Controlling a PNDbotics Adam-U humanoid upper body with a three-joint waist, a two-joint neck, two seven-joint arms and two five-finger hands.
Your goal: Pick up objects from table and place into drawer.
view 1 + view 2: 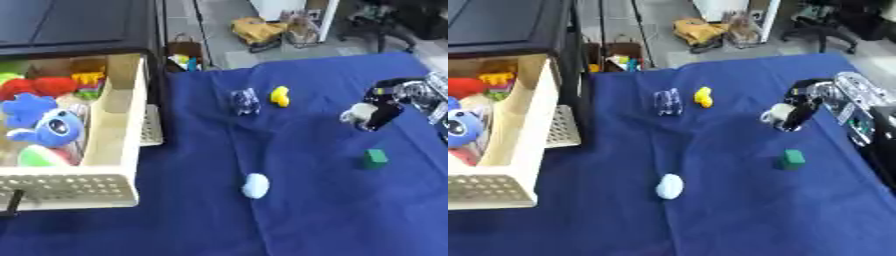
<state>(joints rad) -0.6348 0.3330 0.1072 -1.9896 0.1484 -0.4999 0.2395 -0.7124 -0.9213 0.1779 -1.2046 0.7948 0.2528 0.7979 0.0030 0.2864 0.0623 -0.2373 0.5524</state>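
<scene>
My right hand (807, 106) comes in from the right, above the blue cloth, its fingers curled round a small white object (777, 113). On the cloth lie a yellow toy (279, 96), a dark clear-looking object (245, 101), a green cube (375, 158) and a pale blue-white lump (255, 185). The open cream drawer (124, 120) at the left holds a blue plush (48, 122), red and green toys. My left hand is not in view.
A black cabinet (79, 25) sits above the drawer. Beyond the table's far edge lie bags and a yellow object (254, 31) on the floor. The blue cloth (332, 220) covers the table.
</scene>
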